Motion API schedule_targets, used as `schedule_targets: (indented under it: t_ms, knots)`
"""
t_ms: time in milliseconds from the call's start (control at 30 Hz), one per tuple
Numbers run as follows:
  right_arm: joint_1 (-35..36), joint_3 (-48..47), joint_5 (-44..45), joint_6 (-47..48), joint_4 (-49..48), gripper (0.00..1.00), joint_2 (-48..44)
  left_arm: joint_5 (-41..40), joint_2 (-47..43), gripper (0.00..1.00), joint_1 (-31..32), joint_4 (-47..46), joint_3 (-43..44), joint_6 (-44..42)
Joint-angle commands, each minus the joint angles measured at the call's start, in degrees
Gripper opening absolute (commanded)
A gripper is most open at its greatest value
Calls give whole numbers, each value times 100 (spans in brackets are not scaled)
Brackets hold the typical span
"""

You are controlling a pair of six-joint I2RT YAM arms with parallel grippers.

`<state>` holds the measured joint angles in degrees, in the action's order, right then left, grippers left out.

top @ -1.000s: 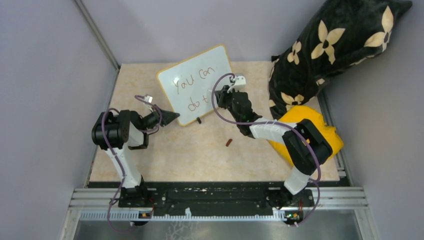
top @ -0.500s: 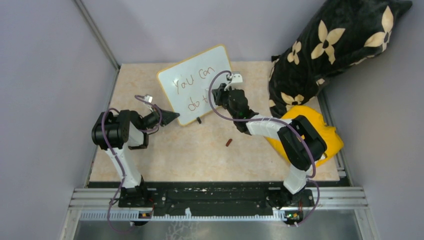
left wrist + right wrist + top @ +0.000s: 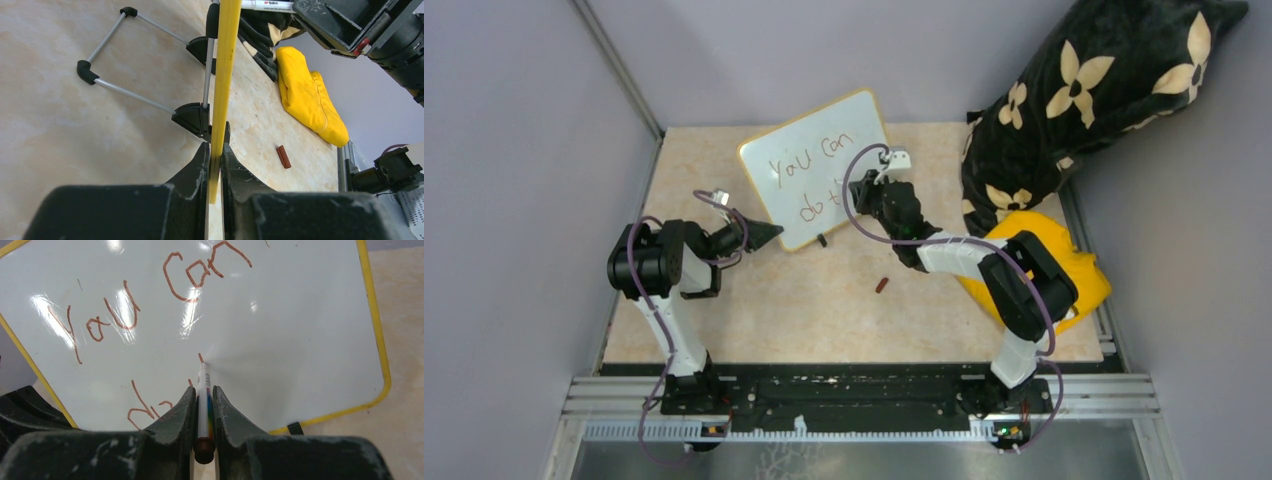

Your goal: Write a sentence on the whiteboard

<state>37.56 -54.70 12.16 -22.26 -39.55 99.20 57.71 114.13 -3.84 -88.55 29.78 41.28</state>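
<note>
Overhead view: the whiteboard (image 3: pixel 816 172) stands tilted toward the far middle of the table (image 3: pixel 804 320), with the sentence (image 3: pixel 809 168) readable only as "You can" above "do t". The left gripper (image 3: pixel 769 236) meets the board's near-left corner and the right gripper (image 3: pixel 860 186) sits at its right side, but how either pair of jaws stands cannot be told from this height. This view shows the black flower-patterned cushion (image 3: pixel 1094 90) at the far right, with the yellow cloth (image 3: pixel 1079 275) in front of it, beside the right arm. A small reddish-brown piece (image 3: pixel 882 285) lies on the table, apart from the board. Left wrist view: the board appears edge-on as a thin yellow strip, and the left jaws are closed narrowly on that frame edge, one finger on each face. It also shows the wire stand (image 3: pixel 125 90) with black feet behind the board, which the overhead view hides. Right wrist view: the jaws are closed narrowly on a marker (image 3: pixel 203 385), whose tip touches the white surface at a short new stroke to the right of "do". Here the lettering appears reddish brown rather than dark.
</note>
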Motion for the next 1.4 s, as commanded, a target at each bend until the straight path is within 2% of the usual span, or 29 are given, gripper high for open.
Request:
schedule_targets:
  t_ms: [0,467,1367]
  knots:
    - [-79,258,18,-107,-106,0,-77,87,65,0,50,-251,72,91]
    - [-81,803,10,-253,-286,0,-242,82,66,0,57,-250,72,96]
    - [-89,-95,38,-17,-42,0,-53,100,57,0,67,-225,72,75]
